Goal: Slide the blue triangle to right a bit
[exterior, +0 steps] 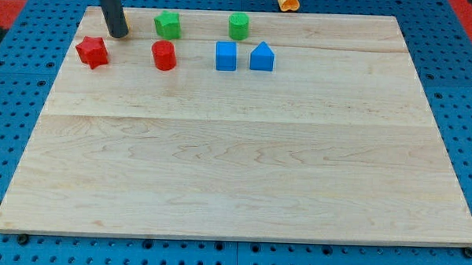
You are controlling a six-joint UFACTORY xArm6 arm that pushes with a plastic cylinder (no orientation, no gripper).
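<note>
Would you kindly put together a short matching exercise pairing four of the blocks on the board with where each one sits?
Things:
1. blue triangle
2. red star
3. blue cube
4. green cylinder

Places:
A. nearest my tip, toward the view's left
B. directly left of the blue triangle
C. rightmost block on the board
D. in the upper row, above the blue cube

Pairs: 1-C, 2-A, 3-B, 4-D
</note>
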